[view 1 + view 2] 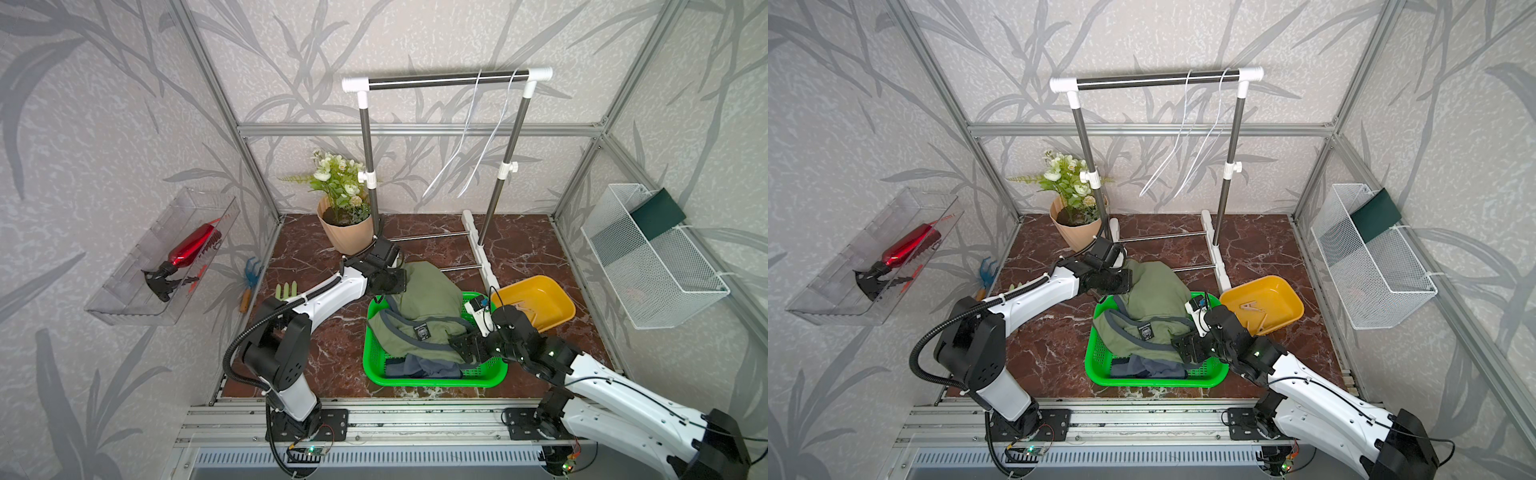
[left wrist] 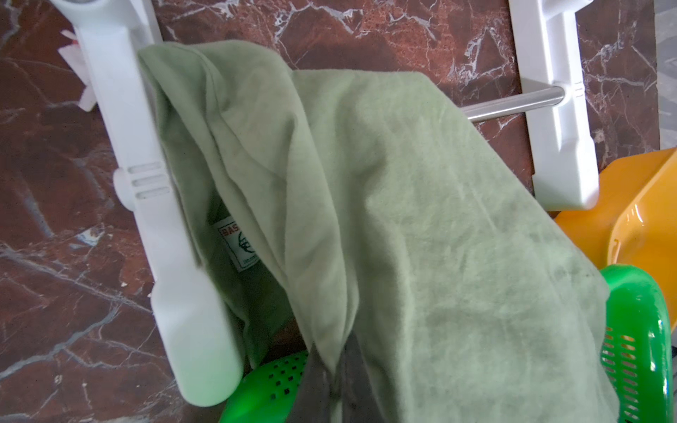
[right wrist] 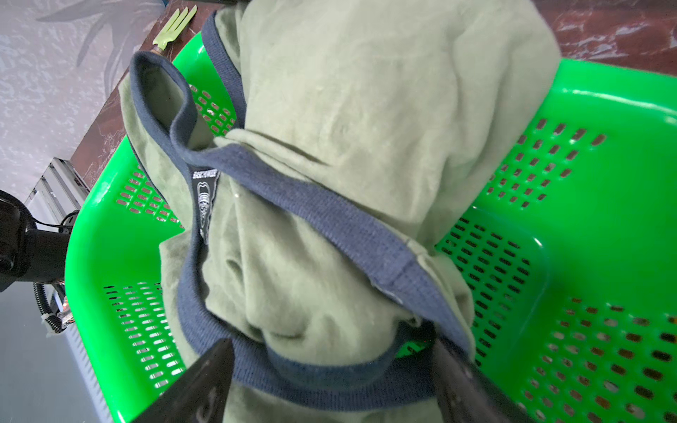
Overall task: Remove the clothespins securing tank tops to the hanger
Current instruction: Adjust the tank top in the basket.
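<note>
**Tank tops, two.** You had the green top [image 1: 419, 303] heaped in the green basket [image 1: 371, 353]. Its far part reached past the rim, beside the rack's white foot [image 2: 146, 183]. Trim: grey-blue. A black patch [image 3: 205, 197] at the neckline carried white lettering over a white figure, too small to read with certainty. A white inner label [image 2: 238, 246] showed red "BAS", the rest hidden by a fold. The navy top [image 1: 424, 368] lay under the green one at the basket's near end, its print out of sight.

**Clothespins** [image 1: 1250, 309]. Pale, lying in the yellow tray [image 1: 1279, 291] just beside the basket; you could not count them.

**Hangers** [image 1: 473, 153]. Two, white wire, bare, hung on the rail [image 1: 449, 80] toward its right end.

**Left gripper** [image 2: 329, 370]. Pinched tight on a fold of the green top at the basket's far edge.

**Right gripper** [image 3: 331, 344]. Fingers spread wide, one on either side of the trimmed hem at the basket's near right corner, clamping nothing.

**Surroundings.** You had a potted plant [image 1: 347, 232] beside the rack and a red spray bottle [image 1: 193, 245] in a clear wall bin [image 1: 124, 299].
</note>
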`<state>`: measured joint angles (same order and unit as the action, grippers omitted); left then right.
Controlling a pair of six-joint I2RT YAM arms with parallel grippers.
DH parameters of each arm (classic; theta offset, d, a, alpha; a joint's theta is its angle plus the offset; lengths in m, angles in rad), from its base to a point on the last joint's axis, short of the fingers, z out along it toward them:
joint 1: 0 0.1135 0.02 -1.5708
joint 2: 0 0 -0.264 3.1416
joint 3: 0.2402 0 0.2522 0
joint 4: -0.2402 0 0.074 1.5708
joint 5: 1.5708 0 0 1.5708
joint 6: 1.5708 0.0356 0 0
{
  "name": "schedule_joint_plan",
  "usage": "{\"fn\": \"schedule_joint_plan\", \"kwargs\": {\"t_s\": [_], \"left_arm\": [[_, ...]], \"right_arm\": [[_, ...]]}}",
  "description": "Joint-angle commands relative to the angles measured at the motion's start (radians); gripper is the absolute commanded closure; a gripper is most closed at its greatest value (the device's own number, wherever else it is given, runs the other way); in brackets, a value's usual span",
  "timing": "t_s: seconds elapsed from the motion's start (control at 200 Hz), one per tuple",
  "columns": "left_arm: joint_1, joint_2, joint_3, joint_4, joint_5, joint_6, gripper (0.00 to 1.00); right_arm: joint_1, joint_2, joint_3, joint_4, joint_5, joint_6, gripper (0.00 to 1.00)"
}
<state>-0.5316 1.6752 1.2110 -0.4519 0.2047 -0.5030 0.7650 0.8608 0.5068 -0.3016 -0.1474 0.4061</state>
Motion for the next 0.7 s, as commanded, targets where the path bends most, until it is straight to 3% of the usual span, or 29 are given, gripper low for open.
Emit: {"fn": "schedule_joint_plan", "kwargs": {"t_s": [0.0, 0.305, 0.48, 0.695], "left_arm": [[-0.018, -0.057, 0.012, 0.014, 0.036, 0.018, 1.0], [-0.137, -0.235, -0.025, 0.112, 0.258, 0.02, 1.0], [-0.217, -0.355, -0.172, 0.175, 0.368, -0.109, 1.0], [-0.365, -0.485, -0.224, 0.116, 0.317, -0.148, 1.0]], "right_arm": [[0.008, 0.014, -0.013, 0.051, 0.009, 0.021, 0.15], [0.027, 0.09, -0.014, 0.07, 0.034, 0.04, 0.15], [0.026, -0.076, -0.03, 0.051, 0.117, 0.046, 0.15], [0.026, -0.274, 0.015, -0.042, 0.177, 0.038, 0.11]]}}
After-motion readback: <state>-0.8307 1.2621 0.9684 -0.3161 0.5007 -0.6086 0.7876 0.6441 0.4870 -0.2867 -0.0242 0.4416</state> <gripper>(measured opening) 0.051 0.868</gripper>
